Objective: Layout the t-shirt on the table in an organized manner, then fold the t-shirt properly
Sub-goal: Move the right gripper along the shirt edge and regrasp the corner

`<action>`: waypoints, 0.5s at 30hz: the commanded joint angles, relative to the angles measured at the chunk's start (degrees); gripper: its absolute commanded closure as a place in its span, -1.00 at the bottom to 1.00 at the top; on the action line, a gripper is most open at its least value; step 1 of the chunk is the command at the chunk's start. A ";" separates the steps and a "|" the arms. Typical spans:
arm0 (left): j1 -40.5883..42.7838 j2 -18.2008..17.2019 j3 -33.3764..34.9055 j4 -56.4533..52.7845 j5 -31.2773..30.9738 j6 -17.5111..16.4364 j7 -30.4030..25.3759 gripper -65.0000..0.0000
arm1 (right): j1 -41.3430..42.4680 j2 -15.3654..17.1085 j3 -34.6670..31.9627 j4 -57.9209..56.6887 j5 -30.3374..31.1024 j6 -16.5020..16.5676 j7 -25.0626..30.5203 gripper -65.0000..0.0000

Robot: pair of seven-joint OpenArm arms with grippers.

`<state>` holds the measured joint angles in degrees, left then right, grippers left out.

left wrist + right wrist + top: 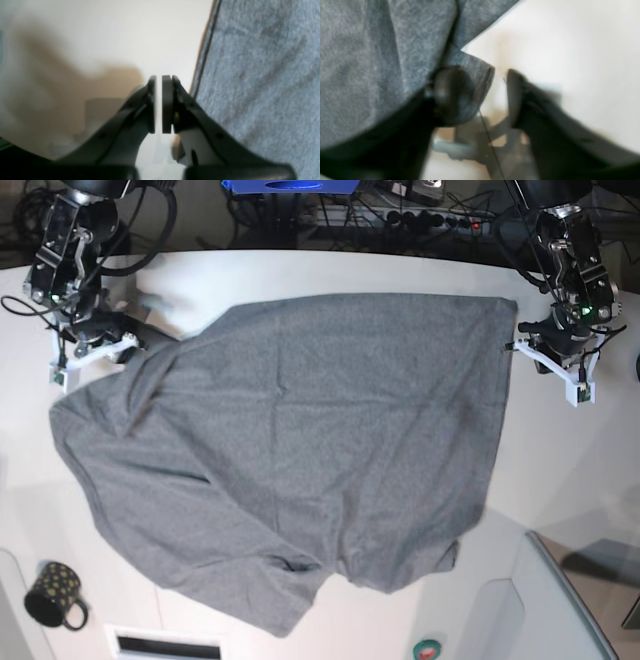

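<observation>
The grey t-shirt [320, 440] lies spread over the white table [570, 470], with creases and a folded-under lower edge. In the base view my right gripper [125, 342] is at the shirt's upper left corner. In the right wrist view the right gripper [482, 92] is open, with a fold of the t-shirt [370, 62] edge lying against one finger [450, 95] and a gap to the other. My left gripper [516, 346] sits just off the shirt's upper right corner. The left gripper [158, 102] shows its pads nearly together with nothing between them, beside the t-shirt [262, 75].
A dark dotted mug [52, 592] stands at the front left of the table. A raised white panel [560, 600] with a grey edge occupies the front right. Cables and a power strip [420, 220] run behind the table's far edge.
</observation>
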<state>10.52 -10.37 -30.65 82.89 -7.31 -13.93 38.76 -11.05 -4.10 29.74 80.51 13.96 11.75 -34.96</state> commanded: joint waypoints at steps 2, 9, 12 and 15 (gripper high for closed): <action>-0.37 -0.93 -0.25 1.11 -0.03 0.09 -0.92 0.87 | -0.07 0.10 -0.07 0.59 0.33 0.34 -0.69 0.82; -0.11 -0.93 -0.25 1.28 -0.03 -0.53 -0.92 0.87 | -6.58 -0.43 0.20 11.40 0.42 0.34 -0.69 0.95; 0.77 -0.75 -0.25 1.11 -1.96 -7.74 -1.01 0.87 | -10.18 -1.57 0.64 15.71 0.42 0.34 -0.69 0.95; 1.92 -1.10 -0.25 0.58 -8.03 -17.06 -1.09 0.87 | -13.17 -1.92 0.64 17.73 0.51 0.34 -0.69 0.95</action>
<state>12.58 -10.63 -30.61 82.65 -15.18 -31.68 38.65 -24.05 -6.46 30.15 97.19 14.41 12.01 -36.34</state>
